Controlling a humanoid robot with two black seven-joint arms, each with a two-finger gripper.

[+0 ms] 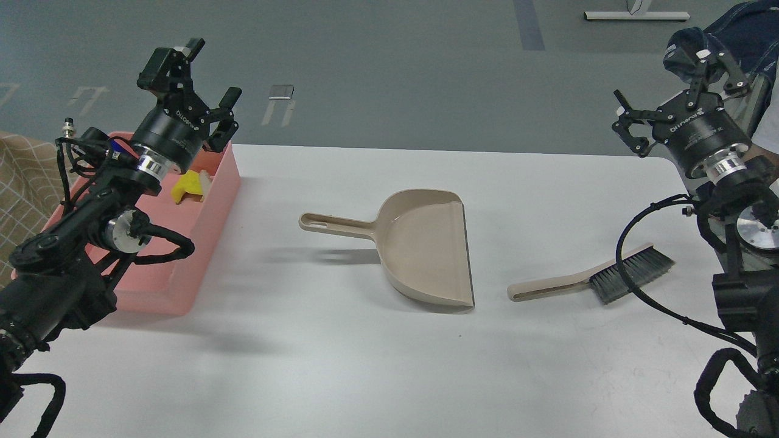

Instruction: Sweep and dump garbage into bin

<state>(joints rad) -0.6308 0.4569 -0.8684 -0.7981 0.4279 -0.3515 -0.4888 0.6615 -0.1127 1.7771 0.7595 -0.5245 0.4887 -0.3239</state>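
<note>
A beige dustpan (420, 243) lies on the white table (341, 359) at the centre, handle pointing left. A beige brush with grey bristles (593, 278) lies to its right. A pink bin (173, 243) stands at the left edge with yellow and pale scraps (188, 185) inside. My left gripper (204, 76) is open and empty, raised above the bin's far end. My right gripper (672, 85) is open and empty, raised high at the far right, above and behind the brush.
A tan checked cloth (24, 182) lies left of the bin. Dark blue fabric (748, 36) hangs at the top right. Black cables (663, 304) from my right arm loop over the table beside the brush bristles. Grey floor lies beyond the table's far edge.
</note>
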